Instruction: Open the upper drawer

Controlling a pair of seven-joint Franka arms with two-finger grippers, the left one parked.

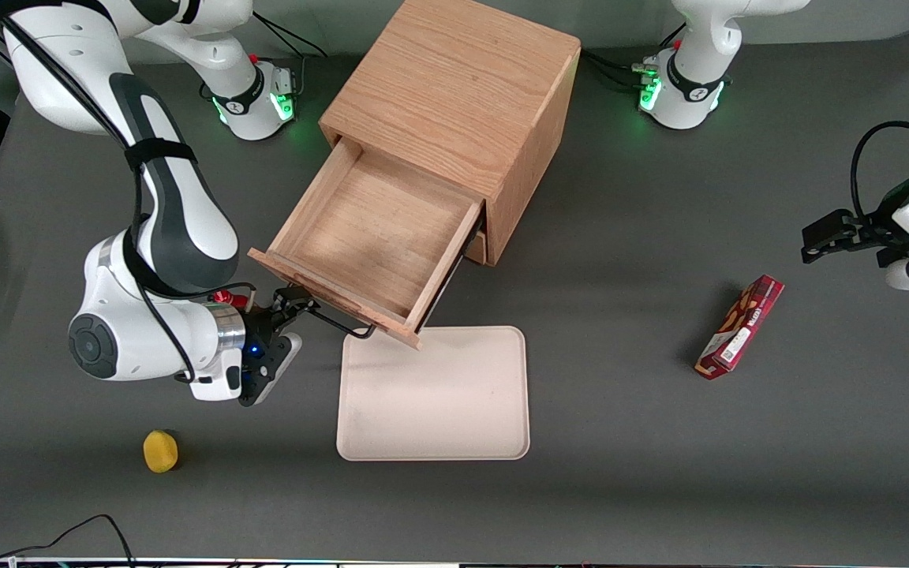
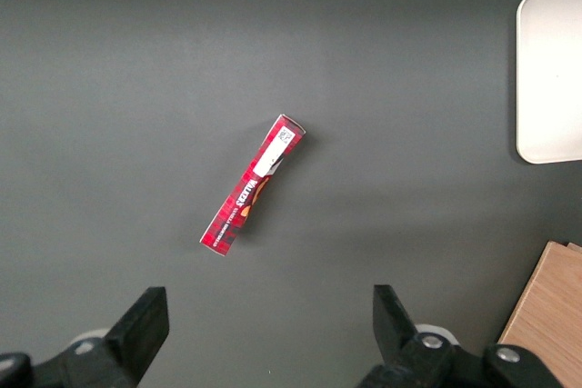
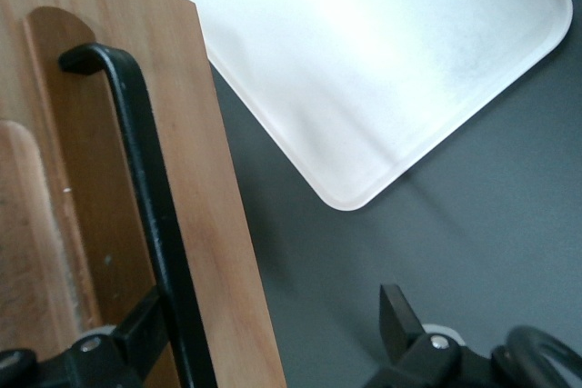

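Observation:
The upper drawer [image 1: 375,229] of the light oak cabinet [image 1: 454,87] stands pulled far out, its inside bare. Its thin black bar handle [image 1: 336,322] runs along the drawer front [image 3: 209,224]. My right gripper [image 1: 287,309] is at the working arm's end of that handle, level with the drawer front. In the right wrist view the gripper [image 3: 268,329] is open, its fingers wide apart. One finger [image 3: 136,333] sits right against the handle [image 3: 150,197]; the second finger [image 3: 397,315] is out over the table. Only an edge of the lower drawer [image 1: 476,248] shows beneath.
A cream tray [image 1: 435,394] lies on the table just nearer the front camera than the drawer front. A red snack box [image 1: 740,326] lies toward the parked arm's end. A small yellow object [image 1: 160,450] lies near the front edge, at the working arm's end.

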